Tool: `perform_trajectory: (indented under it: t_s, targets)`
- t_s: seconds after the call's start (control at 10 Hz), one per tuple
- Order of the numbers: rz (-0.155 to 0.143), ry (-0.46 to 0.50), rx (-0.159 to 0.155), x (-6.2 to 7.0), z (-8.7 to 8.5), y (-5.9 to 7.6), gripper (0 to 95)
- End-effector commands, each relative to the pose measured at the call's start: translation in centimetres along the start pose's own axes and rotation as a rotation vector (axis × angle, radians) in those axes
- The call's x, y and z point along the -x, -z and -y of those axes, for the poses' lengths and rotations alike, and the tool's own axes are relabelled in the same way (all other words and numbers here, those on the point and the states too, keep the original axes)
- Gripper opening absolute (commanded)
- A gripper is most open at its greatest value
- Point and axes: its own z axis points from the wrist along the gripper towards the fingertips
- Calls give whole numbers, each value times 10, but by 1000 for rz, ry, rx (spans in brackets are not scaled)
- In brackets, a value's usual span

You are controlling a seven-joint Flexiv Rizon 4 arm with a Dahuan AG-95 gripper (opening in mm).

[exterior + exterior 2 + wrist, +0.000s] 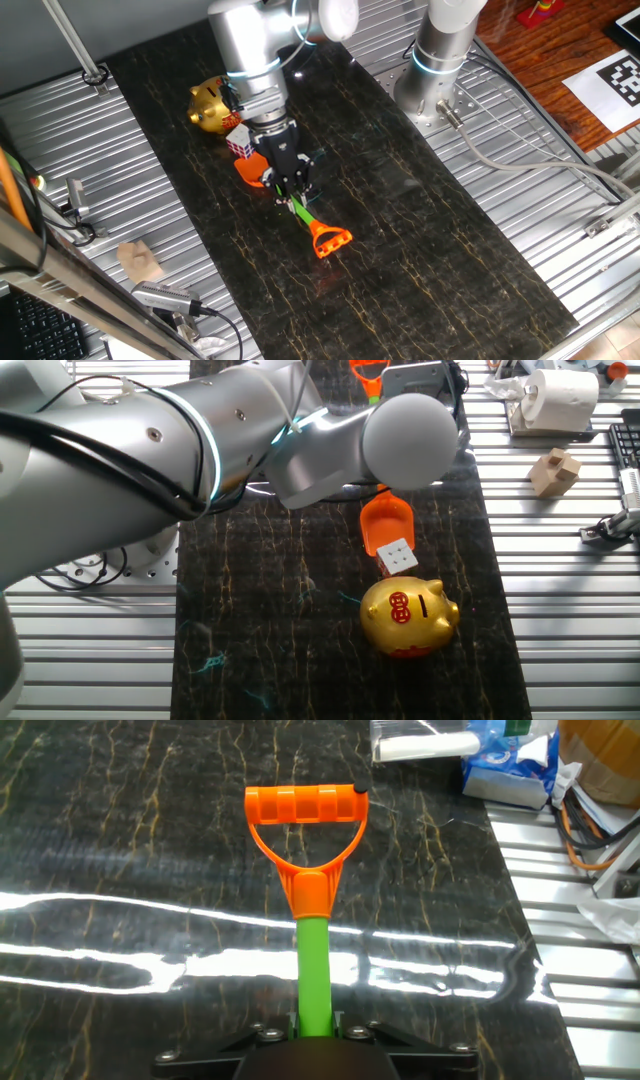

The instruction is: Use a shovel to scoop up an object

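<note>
The shovel has an orange blade point(252, 169), a green shaft point(300, 211) and an orange D handle point(329, 240). My gripper point(291, 193) is shut on the shaft, with the blade end low on the dark mat. In the hand view the shaft point(313, 970) runs up from between the fingers to the handle point(305, 810). The small white and red cube point(240, 140) sits at the blade's front edge, against the gold piggy bank point(213, 105). In the other fixed view the cube point(397, 556) touches the blade point(384, 523) tip, just above the piggy bank point(408, 616).
A second arm base point(437, 60) stands at the back right. A wooden block point(556, 469) and a paper roll point(560, 395) lie on the slatted metal table beside the mat. A beige block point(139, 260) lies at the front left.
</note>
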Motion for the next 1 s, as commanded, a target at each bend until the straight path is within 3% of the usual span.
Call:
perform_trajectory:
  t_s: [0.1,1.0]
  targets:
    - [-4,4,2,-2,-1,1,0]
    - [-35,31,22,-16,-9,13,0]
